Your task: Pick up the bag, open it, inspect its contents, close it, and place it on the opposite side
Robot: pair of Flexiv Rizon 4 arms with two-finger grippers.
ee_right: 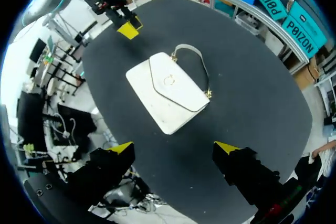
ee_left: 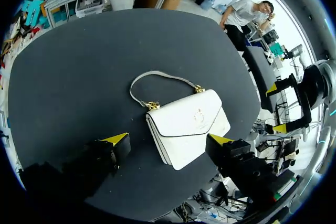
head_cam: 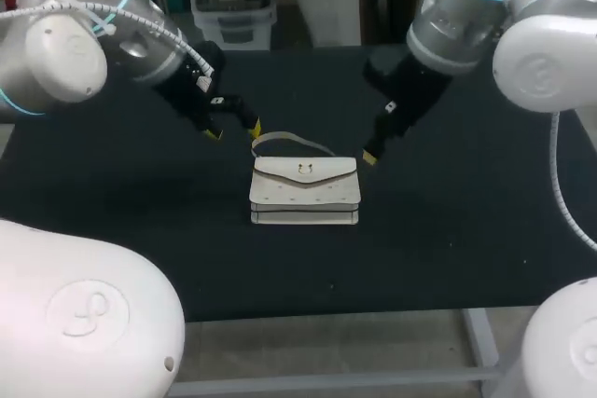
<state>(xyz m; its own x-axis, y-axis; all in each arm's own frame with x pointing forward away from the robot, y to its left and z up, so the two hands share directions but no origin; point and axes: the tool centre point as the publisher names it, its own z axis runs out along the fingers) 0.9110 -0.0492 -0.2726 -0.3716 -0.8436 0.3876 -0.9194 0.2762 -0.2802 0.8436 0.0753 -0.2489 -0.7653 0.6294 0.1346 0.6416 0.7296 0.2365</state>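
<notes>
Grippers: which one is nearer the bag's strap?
The left gripper: its yellow tip is right beside the strap, while the right gripper hovers by the bag's other corner.

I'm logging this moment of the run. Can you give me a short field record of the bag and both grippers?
bag: white, flap shut, mid-table
strap: lying behind the bag
left gripper: open, over the bag's left end, not holding it
right gripper: open, over its right end, not holding it
table: black
progress: bag not yet picked up

A wide black table point(head_cam: 448, 249) on a grey metal frame.
</notes>
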